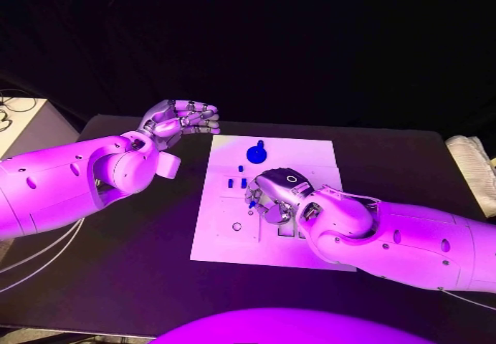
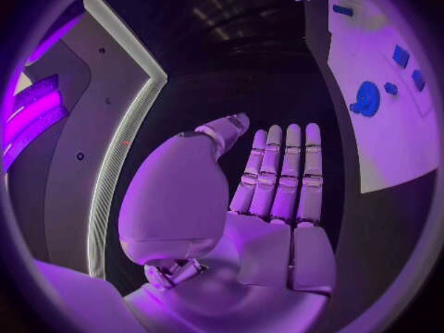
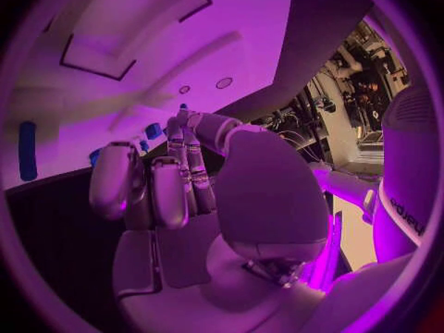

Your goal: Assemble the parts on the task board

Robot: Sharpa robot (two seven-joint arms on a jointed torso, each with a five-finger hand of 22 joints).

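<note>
The white task board (image 1: 310,154) lies in the middle of the black table. My right hand (image 1: 277,193) hovers over the board's middle and pinches a small blue part (image 1: 252,203) between thumb and fingertip; the same part (image 3: 182,109) shows at the fingertips in the right wrist view. A round blue part (image 1: 256,153) lies on the board's far half, with two small blue parts (image 1: 236,183) nearer my right hand. My left hand (image 1: 181,118) hangs above the table off the board's far left corner, its fingers (image 2: 282,174) straight and holding nothing. The round blue part (image 2: 367,98) lies off to its side.
A pale box (image 1: 31,129) with cables stands at the table's far left corner. Folded white cloth (image 1: 474,168) lies at the right edge. The board (image 3: 240,22) has rectangular recesses (image 3: 97,55) and small round holes (image 3: 224,83).
</note>
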